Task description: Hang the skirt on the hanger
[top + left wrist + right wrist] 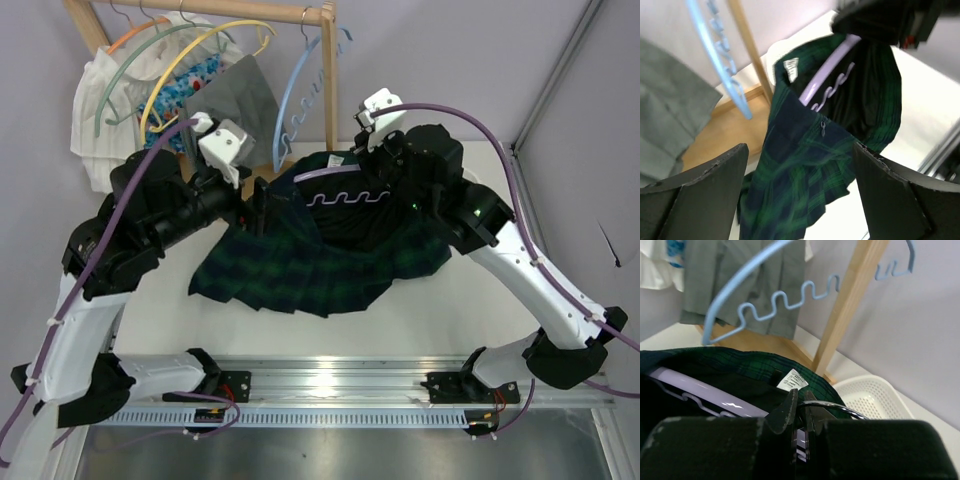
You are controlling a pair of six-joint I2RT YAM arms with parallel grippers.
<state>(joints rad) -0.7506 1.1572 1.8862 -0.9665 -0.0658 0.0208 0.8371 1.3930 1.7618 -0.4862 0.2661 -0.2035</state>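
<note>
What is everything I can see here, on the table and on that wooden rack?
skirt: one, dark green and navy plaid, held up over the table, waistband around the lavender hanger
lavender hanger: one, pale purple, inside the skirt's waistband
blue hanger: one, light blue, hanging on the rack
yellow hanger: one, yellow, on the rack
grey garment: one, grey, hanging on the rack
white ruffled garment: one, white, at the rack's left end
rack: one, pale wood, behind the table
basket: one, white, near the rack's foot
table: one, white
left gripper: one, black, open, facing the skirt
right gripper: one, black, shut on the lavender hanger's hook
</note>
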